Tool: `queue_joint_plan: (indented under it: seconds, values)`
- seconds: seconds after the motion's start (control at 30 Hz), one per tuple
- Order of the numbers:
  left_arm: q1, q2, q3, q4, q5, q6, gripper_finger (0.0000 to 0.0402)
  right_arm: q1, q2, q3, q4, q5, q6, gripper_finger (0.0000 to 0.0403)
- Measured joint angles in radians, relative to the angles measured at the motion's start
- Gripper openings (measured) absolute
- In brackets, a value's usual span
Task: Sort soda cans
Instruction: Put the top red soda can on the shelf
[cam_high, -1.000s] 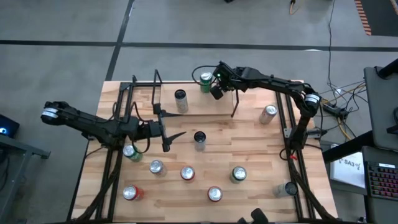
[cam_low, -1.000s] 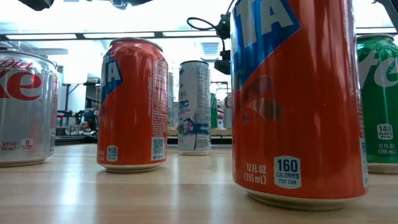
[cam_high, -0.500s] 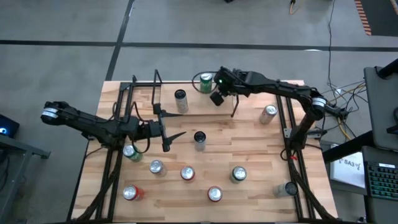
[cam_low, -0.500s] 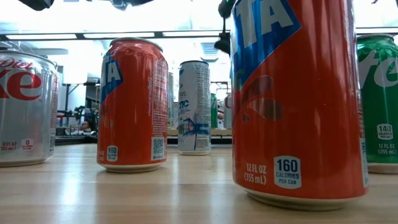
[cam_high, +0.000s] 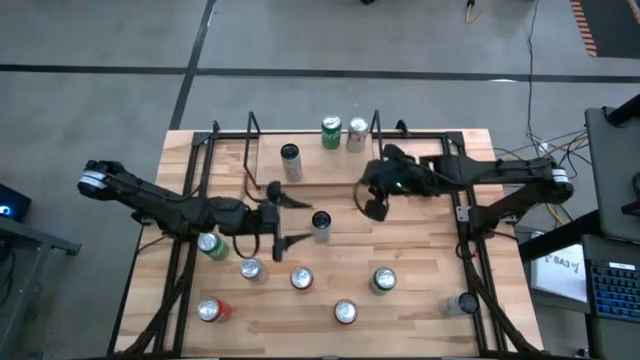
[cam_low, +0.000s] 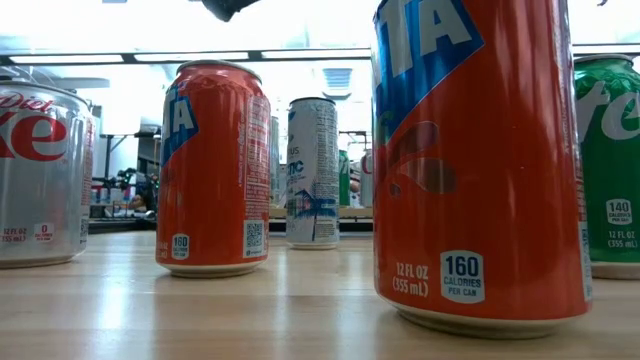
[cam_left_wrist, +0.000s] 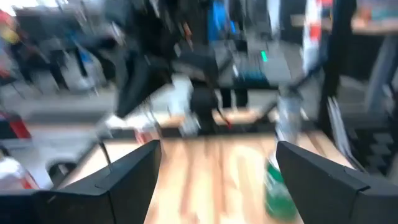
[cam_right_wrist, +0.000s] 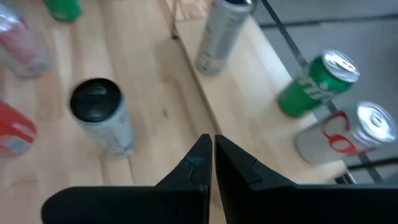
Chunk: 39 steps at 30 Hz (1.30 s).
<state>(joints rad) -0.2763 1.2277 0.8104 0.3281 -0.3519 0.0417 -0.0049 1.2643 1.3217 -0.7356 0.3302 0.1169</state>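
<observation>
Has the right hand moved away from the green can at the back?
Yes. The right hand has pulled from the green can toward the table's middle.

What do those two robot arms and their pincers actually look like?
Both arms are thin, dark and jointed, each with a pale silvery band at the outer joint. The left gripper has two slim black fingers with flat angular faces. The right gripper has matching black wedge-shaped fingers, with a small green light nearby.
</observation>
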Motion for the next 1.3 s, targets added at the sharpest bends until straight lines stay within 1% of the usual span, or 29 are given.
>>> queue_joint_plan:
  seconds: [0.17,0.3,0.43,0.53,0.7,0.9,1.1,1.3]
  values:
    - [-0.041,0.043,0.189,-0.435,-0.003,-0.15,0.0304,0.047,-0.07,-0.08,0.062,0.003,-0.002,0.0009]
    - [-0.07,0.097,0.341,-0.768,-0.004,-0.272,0.0304,0.057,-0.091,-0.113,0.061,0.003,0.002,0.0009]
    - [-0.091,0.154,0.473,-1.028,-0.005,-0.363,0.0304,0.064,-0.098,-0.132,0.061,0.003,0.007,0.0009]
    - [-0.104,0.195,0.548,-1.151,-0.005,-0.416,0.0304,0.074,-0.1,-0.148,0.061,0.003,0.016,0.0009]
    - [-0.127,0.256,0.615,-1.278,-0.004,-0.462,0.0304,0.108,-0.104,-0.174,0.055,0.002,0.037,0.0009]
    - [-0.148,0.311,0.666,-1.373,0.021,-0.53,0.0304,0.152,-0.111,-0.208,0.054,0.002,0.058,0.0009]
    - [-0.161,0.356,0.706,-1.371,0.104,-0.584,0.0304,0.173,-0.112,-0.23,0.058,0.002,0.069,0.0009]
    - [-0.176,0.41,0.715,-1.364,0.103,-0.639,0.0304,0.178,-0.112,-0.231,0.056,0.0,0.066,0.0009]
